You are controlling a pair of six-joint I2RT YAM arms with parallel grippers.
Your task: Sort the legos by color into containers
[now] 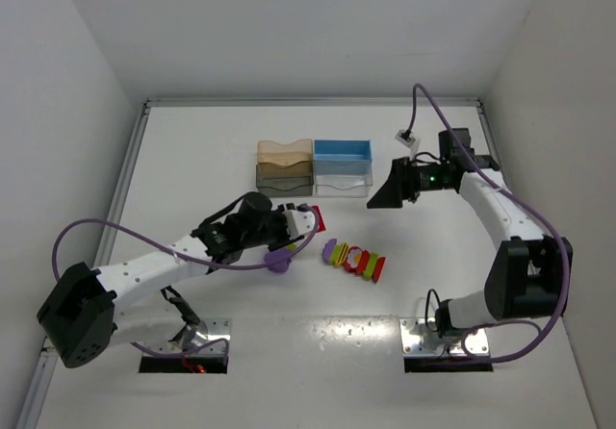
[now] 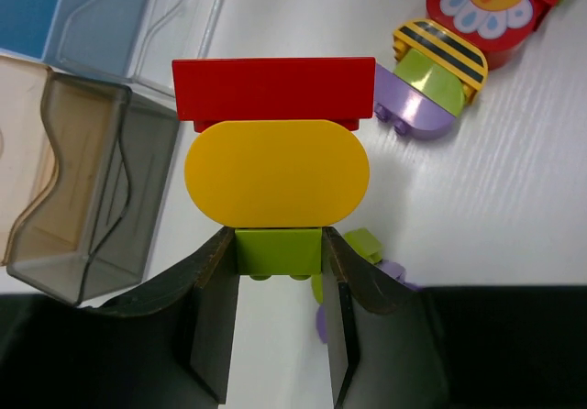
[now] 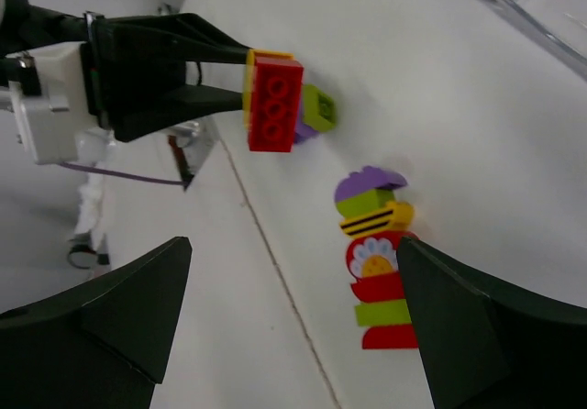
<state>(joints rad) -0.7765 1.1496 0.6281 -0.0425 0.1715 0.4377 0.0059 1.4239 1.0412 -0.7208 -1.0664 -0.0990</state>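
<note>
My left gripper [image 2: 278,244] is shut on a green lego [image 2: 278,249] that carries a yellow oval piece [image 2: 275,172] and a red brick [image 2: 273,86], held above the table just in front of the containers. In the top view this stack [image 1: 316,219] sticks out of the left gripper [image 1: 300,223]. A joined row of purple, green, yellow and red legos [image 1: 354,259] lies at mid-table. Loose green and purple pieces [image 1: 279,259] lie under the left arm. My right gripper [image 1: 377,196] hangs open and holds nothing, right of the bins, with the row of legos [image 3: 376,262] below it.
Four bins stand together at the back: tan [image 1: 284,150], dark grey [image 1: 284,177], blue [image 1: 342,150] and clear [image 1: 342,181]. The grey bin [image 2: 87,189] is close on the left of the held stack. White walls enclose the table on three sides.
</note>
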